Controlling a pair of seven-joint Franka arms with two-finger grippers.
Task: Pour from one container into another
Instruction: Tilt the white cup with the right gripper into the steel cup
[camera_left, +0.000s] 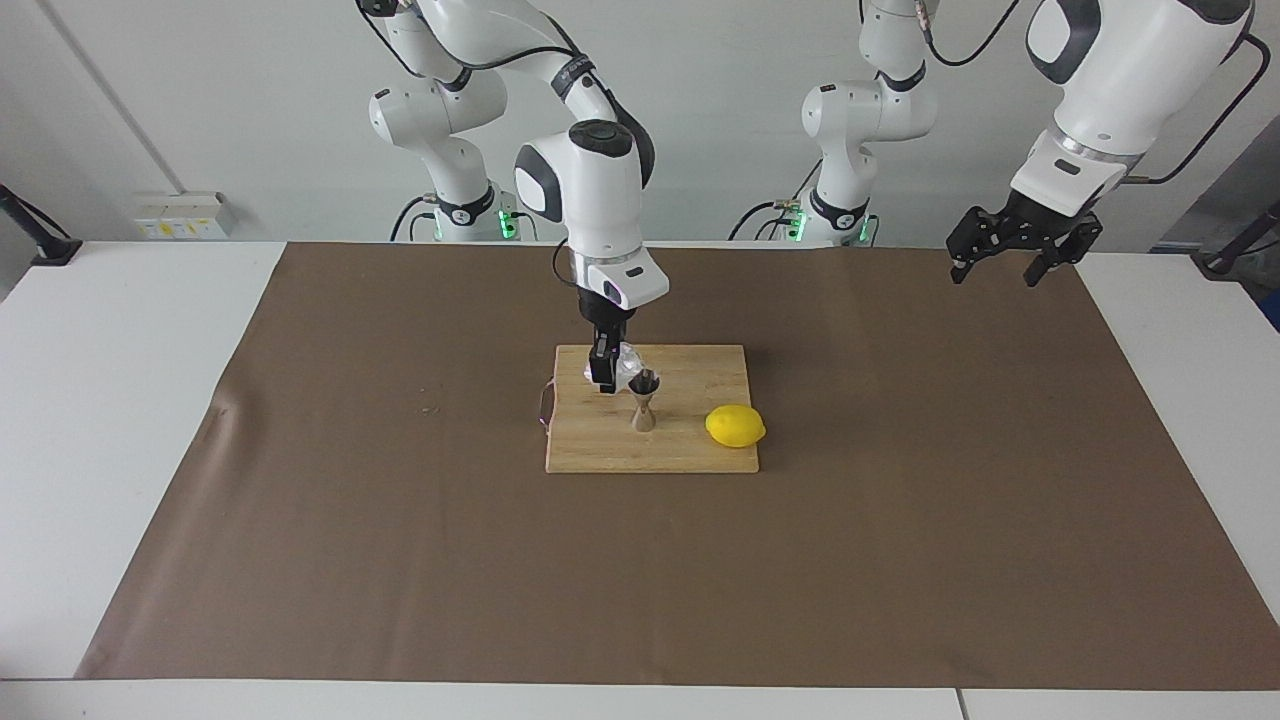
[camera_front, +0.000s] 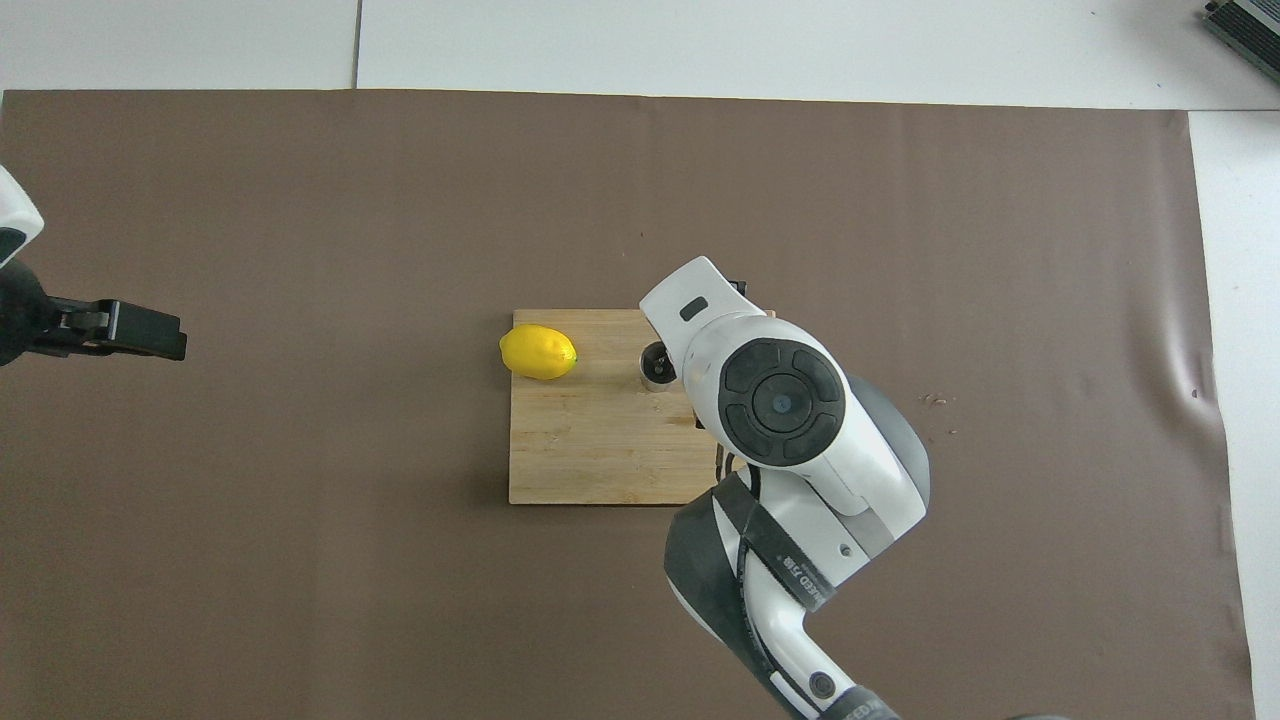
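My right gripper (camera_left: 614, 372) is shut on the small clear faceted cup (camera_left: 629, 360). It holds the cup tilted just above the mouth of the steel hourglass jigger (camera_left: 644, 402). The jigger stands upright on the wooden cutting board (camera_left: 600, 445). In the overhead view the jigger's rim (camera_front: 655, 366) shows beside the right arm's wrist, and the cup and the right gripper are hidden under that wrist. My left gripper (camera_left: 1003, 266) is open and empty, and waits high over the mat at the left arm's end; it also shows in the overhead view (camera_front: 130, 331).
A yellow lemon (camera_left: 735, 426) lies on the cutting board (camera_front: 590, 450) beside the jigger, toward the left arm's end; it also shows in the overhead view (camera_front: 538, 352). A brown mat (camera_left: 900, 520) covers the white table.
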